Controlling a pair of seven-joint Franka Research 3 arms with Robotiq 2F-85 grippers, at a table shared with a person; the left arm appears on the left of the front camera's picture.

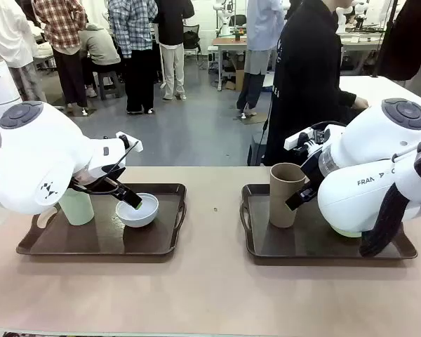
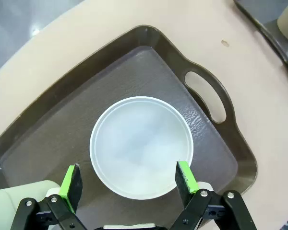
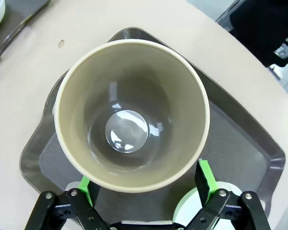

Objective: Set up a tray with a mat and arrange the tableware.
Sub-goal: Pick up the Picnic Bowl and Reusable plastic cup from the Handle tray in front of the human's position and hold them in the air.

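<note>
Front view has my left gripper [image 1: 126, 199] low over the left tray [image 1: 161, 249], which I take as my marker for everything else. On that tray the white bowl [image 1: 137, 210] sits in its right half, and the pale green tumbler [image 1: 76, 207] stands upright at its left end. From the left wrist view my fingers are spread as wide as they go, one green pad [image 2: 72, 184] on either side of the bowl's near rim, gripping nothing. I cannot tell whether a pad touches it. No mat lines the tray floor under the bowl.

Well to the right of the left tray lies a second tray [image 1: 256, 256]. It carries the tan-brown tumbler [image 1: 285, 193], upright at the end nearer the left tray, and a mint green bowl [image 3: 185, 203] farther off. My right gripper [image 3: 145, 182] is beside that tumbler, below its rim, jaws wide open, holding nothing.

My judgement is that most of the task is still to be done, since each tray seemingly has a tumbler and a bowl but no mat. What remains is laying a mat and arranging the tableware, though I cannot tell where each piece is meant to go.
</note>
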